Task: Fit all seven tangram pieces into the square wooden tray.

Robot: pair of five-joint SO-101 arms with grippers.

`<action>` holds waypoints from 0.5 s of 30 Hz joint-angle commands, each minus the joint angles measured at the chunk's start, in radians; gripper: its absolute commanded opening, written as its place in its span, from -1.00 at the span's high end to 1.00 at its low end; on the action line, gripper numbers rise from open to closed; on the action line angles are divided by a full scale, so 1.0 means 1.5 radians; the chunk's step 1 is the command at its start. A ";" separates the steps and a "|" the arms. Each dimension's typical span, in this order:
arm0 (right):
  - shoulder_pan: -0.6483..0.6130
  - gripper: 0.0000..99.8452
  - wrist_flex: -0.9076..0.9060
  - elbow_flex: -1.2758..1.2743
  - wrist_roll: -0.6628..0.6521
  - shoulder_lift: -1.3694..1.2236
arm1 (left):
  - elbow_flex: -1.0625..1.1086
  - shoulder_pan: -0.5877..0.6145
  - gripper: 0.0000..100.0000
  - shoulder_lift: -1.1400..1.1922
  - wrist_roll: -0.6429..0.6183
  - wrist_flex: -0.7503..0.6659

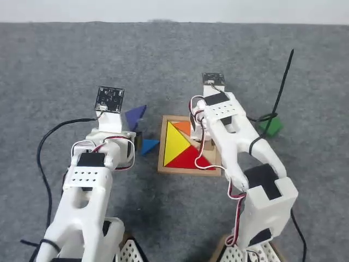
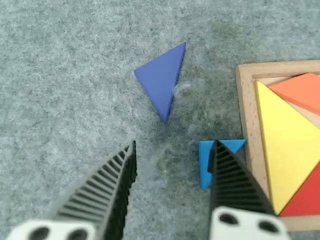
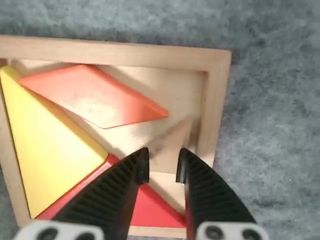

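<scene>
Inside wooden tray [image 1: 162, 143], yellow, red, orange pieces [image 1: 175, 143]

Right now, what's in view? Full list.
tray: 1, wood, on carpet
yellow triangle: 1, yellow, in tray, left
red triangle: 1, red, in tray, near side
parallelogram: 1, orange, in tray, far side
dark blue triangle: 1, dark blue, left of tray
light blue triangle: 1, light blue, beside tray's left rim
green piece: 1, green, right of tray
carpet: 1, grey, under everything
left hand: 1, black, open, by light blue triangle
right hand: 1, black, narrowly open, over tray
</scene>
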State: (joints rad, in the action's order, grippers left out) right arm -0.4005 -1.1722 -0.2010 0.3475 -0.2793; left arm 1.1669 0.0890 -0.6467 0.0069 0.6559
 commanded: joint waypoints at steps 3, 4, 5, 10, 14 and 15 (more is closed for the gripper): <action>-0.006 0.69 -0.008 0.012 -0.040 -0.014 | -0.008 -0.005 0.55 -0.019 -0.007 -0.020; -0.007 0.63 -0.011 0.016 -0.039 -0.015 | -0.008 -0.005 0.55 -0.019 -0.007 -0.020; -0.008 0.58 -0.011 0.018 -0.039 -0.016 | -0.008 -0.005 0.55 -0.019 -0.007 -0.020; -0.018 0.63 -0.011 0.023 0.031 -0.013 | -0.008 -0.005 0.55 -0.019 -0.007 -0.020; -0.022 0.70 -0.012 0.049 0.122 -0.020 | -0.008 -0.004 0.55 -0.019 -0.007 -0.020; -0.023 0.70 -0.012 0.048 0.118 -0.020 | -0.008 -0.004 0.55 -0.019 -0.007 -0.020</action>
State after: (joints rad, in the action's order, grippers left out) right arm -0.4266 -1.1830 -0.1703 0.4887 -0.3130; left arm 1.1669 0.0890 -0.6467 0.0069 0.6559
